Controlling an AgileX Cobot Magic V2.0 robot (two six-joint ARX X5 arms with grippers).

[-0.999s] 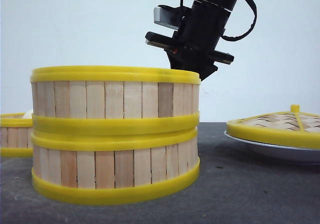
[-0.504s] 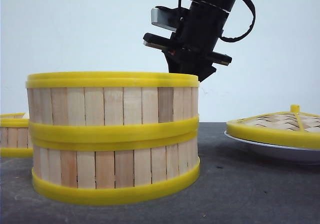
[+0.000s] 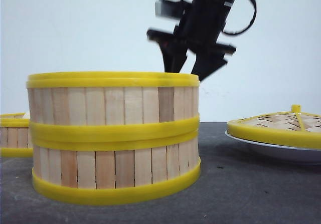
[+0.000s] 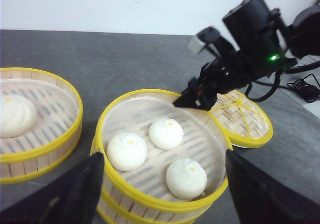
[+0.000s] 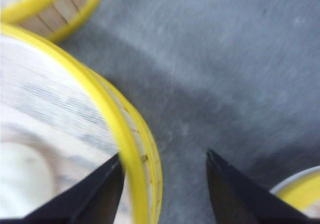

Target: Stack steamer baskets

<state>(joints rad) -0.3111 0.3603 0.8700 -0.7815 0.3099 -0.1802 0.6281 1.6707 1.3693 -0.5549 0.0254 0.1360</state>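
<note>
Two steamer baskets stand stacked in the front view, the top basket (image 3: 113, 101) seated level on the lower basket (image 3: 113, 169). A third basket (image 3: 12, 134) sits at the far left. My right gripper (image 3: 186, 71) hovers open just above the stack's far right rim, motion-blurred. In its wrist view the right gripper (image 5: 163, 155) straddles the top rim (image 5: 115, 124), one finger over the inside and one outside, touching nothing. The left gripper (image 4: 162, 155) is wide open, its fingers flanking the stack (image 4: 150, 196) without contact. Three white buns (image 4: 127, 151) lie in the top basket.
A woven lid (image 3: 281, 124) with a yellow rim and knob rests on a white plate (image 3: 271, 151) at the right. The third basket (image 4: 50, 149) holds a bun. Dark grey tabletop lies between the stack and the plate.
The top basket has settled level onto the lower one. My right gripper has opened, let go of the rim and lifted a little.
</note>
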